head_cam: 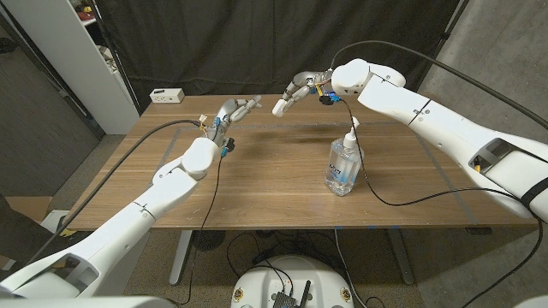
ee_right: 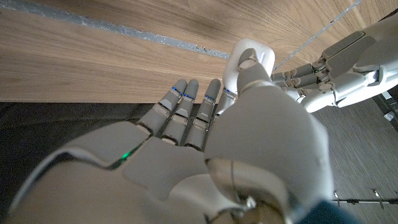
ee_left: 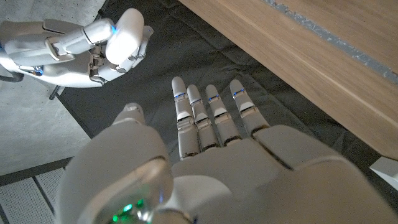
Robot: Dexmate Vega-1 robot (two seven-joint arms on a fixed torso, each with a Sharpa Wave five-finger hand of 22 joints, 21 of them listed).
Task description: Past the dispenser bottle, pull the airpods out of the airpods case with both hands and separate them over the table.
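Note:
A white airpods case point(head_cam: 281, 107) hangs above the table's far edge, held by my right hand point(head_cam: 301, 88) between thumb and fingers. The case point(ee_left: 124, 34) looks closed, and no earbuds can be seen. In the right wrist view my thumb presses on the case point(ee_right: 250, 57). My left hand point(head_cam: 235, 111) hovers just to the left of it with straight, spread fingers point(ee_left: 205, 115) and holds nothing; a small gap separates it from the case. The clear dispenser bottle point(head_cam: 344, 162) stands upright on the wooden table point(head_cam: 274, 184), nearer to me than both hands.
A small white box point(head_cam: 167, 94) sits at the table's far left corner. A white shelf unit point(head_cam: 60, 60) stands left of the table, with a dark curtain behind. A black cable point(head_cam: 390, 198) trails over the table beside the bottle.

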